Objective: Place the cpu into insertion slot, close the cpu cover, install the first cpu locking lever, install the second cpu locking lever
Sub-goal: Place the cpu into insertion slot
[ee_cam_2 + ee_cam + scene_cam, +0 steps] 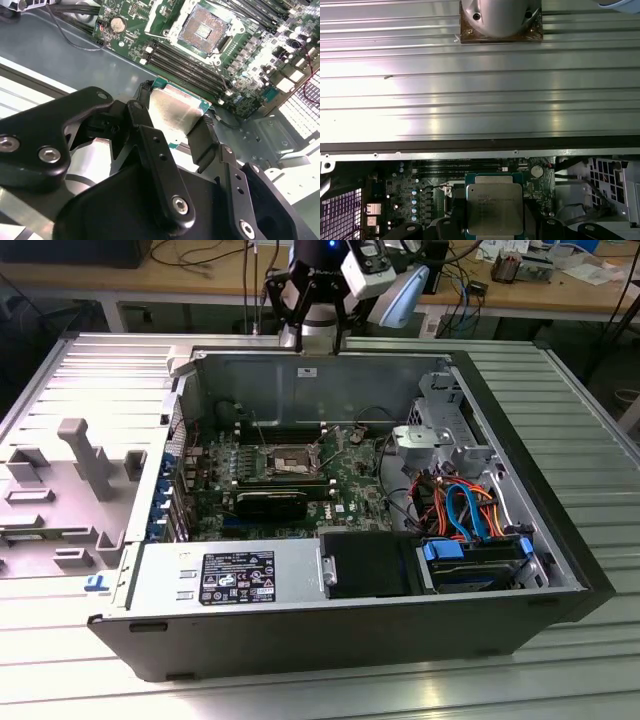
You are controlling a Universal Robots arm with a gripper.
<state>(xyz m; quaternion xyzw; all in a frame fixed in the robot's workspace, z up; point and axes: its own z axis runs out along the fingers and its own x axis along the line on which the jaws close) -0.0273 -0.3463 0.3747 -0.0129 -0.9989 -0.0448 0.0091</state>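
Gripping the cpu (176,112) by two opposite edges, the gripper (174,119) has its black fingers (144,107) clenched on the chip. The silver-grey top faces the camera in both wrist views, with a thin green border showing at its far edge. The chip hangs in the air, flat, touching nothing but the fingers.

Beyond it lies the green board (252,52). Long black memory slots (185,65) run between the held chip and the slot (202,27). The slot sits well apart from the chip; its dark pin grid is bare, with a silver rim around it. How the cover plate stands: cannot tell. A coin battery (117,23) sits on the board to one side of the slot.

Exterior view: the open case (400,625) lies on its side on a ribbed metal table (565,400), and the slot shows mid-board. The arm (312,290) stands above the case's far wall.
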